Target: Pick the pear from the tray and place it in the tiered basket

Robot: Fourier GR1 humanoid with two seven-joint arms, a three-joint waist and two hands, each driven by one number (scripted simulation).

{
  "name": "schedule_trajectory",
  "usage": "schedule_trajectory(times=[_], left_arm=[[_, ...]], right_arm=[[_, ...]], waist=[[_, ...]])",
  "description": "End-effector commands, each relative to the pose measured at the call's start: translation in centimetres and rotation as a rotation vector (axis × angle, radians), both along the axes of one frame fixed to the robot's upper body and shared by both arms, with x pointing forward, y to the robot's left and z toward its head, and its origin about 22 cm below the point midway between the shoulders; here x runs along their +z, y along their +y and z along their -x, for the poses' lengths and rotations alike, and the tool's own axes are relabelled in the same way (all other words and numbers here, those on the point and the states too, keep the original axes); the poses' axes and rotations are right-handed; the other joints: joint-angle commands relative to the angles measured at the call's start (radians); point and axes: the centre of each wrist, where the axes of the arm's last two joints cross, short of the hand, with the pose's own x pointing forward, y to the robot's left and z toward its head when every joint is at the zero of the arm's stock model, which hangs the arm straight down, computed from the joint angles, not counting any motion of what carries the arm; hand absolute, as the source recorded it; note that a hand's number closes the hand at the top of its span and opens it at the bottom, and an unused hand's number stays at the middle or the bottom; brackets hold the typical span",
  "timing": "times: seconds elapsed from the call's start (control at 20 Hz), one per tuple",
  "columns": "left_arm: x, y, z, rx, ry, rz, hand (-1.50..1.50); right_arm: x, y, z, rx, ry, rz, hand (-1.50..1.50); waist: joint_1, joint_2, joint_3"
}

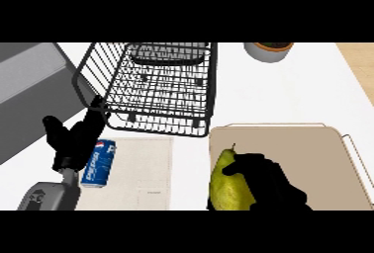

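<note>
- Over the tray (343, 143), the right hand (274, 185) has its fingers curled against the pear (225, 184), which sits low at the near edge.
- Carrying it to the tiered basket (157, 86) remains.
- Beside the soda can (99, 163), the left hand (73, 138) rests, fingers apart.

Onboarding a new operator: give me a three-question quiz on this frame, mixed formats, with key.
1. True or false: the pear already lies in the wire basket.
2. What lies on the mat beside the left hand? A) mug B) blue can C) spoon
3. Fill in: the right hand curls against the pear over the ____.

Key: 1 false, it is over the tray. 2 B, the blue can. 3 tray.
</note>
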Motion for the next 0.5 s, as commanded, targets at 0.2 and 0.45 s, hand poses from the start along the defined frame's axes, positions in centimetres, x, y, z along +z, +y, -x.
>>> schedule_trajectory(times=[0.2,0.45], left_arm=[[1.0,-3.0,-1.2,-0.113,-0.047,0.034,0.0],[2.0,-3.3,-1.8,-0.141,-0.052,0.026,0.0]], right_arm=[[4.7,0.7,-0.9,-0.071,0.065,0.005,1.5],[5.8,1.4,-4.4,-0.1,0.083,-0.015,1.5]], waist=[[0.011,0.008,-0.001],[0.032,0.013,0.0]])
